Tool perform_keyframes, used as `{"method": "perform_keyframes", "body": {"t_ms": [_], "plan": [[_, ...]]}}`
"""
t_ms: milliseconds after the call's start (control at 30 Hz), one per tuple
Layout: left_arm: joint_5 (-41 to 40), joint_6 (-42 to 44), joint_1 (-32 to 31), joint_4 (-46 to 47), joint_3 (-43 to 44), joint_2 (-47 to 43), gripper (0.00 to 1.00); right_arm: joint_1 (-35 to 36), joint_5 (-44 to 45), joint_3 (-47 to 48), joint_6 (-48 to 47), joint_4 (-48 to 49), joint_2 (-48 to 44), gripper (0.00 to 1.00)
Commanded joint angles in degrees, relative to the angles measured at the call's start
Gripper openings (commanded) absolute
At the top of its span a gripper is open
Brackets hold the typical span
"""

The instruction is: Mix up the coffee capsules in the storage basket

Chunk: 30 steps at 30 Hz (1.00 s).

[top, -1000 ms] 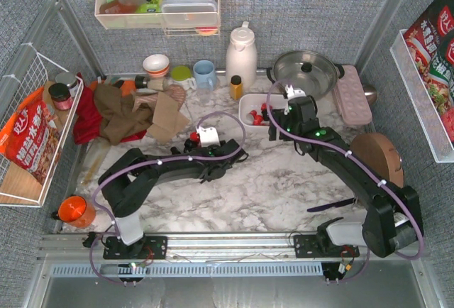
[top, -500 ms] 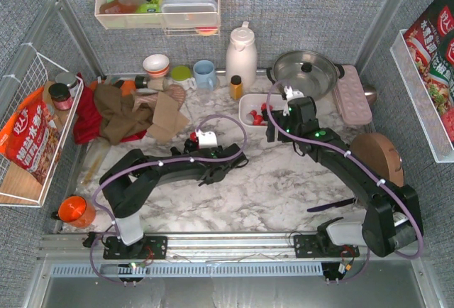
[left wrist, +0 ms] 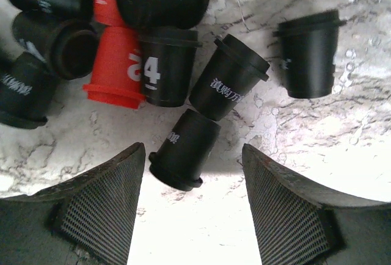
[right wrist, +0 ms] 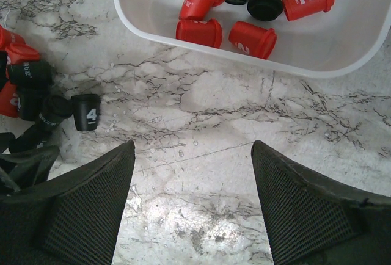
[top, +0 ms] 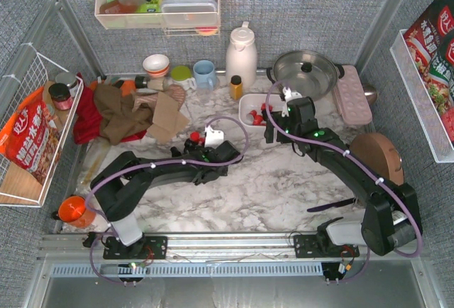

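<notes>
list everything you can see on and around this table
storage basket: one, white, far centre
coffee capsules inside: at least seven, red and black
loose coffee capsules: ten or more, mostly black, marble left of basket
jug: one, white, back
pot: one, steel, lidded, back right
dimpled tray: one, pink, right
mug: one, blue, back
cloths: heap, brown and red, left
left gripper: open, over loose capsules
right gripper: open, near basket

Top camera overlooks the whole table (top: 269, 180); both wrist cameras look down close, sharing loose coffee capsules (left wrist: 183, 149).
</notes>
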Motion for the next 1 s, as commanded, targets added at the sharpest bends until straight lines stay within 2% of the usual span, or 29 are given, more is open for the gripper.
{"method": "perform_keyframes", "body": {"t_ms": [0, 167, 367, 533, 700, 800, 967], "plan": [[7.7, 7.8, 1.1, 5.4, -1.2, 1.1, 0.72, 0.1, -0.9, 0.7, 0.2, 0.8, 0.3, 0.81], [7.3, 7.9, 1.3, 5.2, -2.2, 2.3, 0.70, 0.1, -1.2, 0.7, 0.2, 0.6, 0.1, 0.81], [7.9, 9.9, 1.3, 5.4, -2.4, 2.6, 0.52, 0.2, -1.4, 0.8, 0.2, 0.5, 0.2, 0.81], [9.2, 11.1, 1.4, 5.6, -2.4, 2.6, 0.44, 0.2, -1.3, 0.8, 0.2, 0.3, 0.1, 0.81], [9.5, 11.3, 1.4, 5.7, -2.5, 0.6, 0.40, 0.1, -2.1, 1.5, 0.3, -0.7, -0.1, 0.81], [9.9, 13.4, 1.3, 9.1, -4.0, -3.4, 0.38, 0.1, -4.0, 1.9, 0.8, -1.9, -1.1, 0.81], [13.8, 20.5, 1.2, 21.8, -10.6, -12.6, 0.37, 0.6, -9.8, 1.9, 2.0, -3.1, -4.9, 0.81]]}}
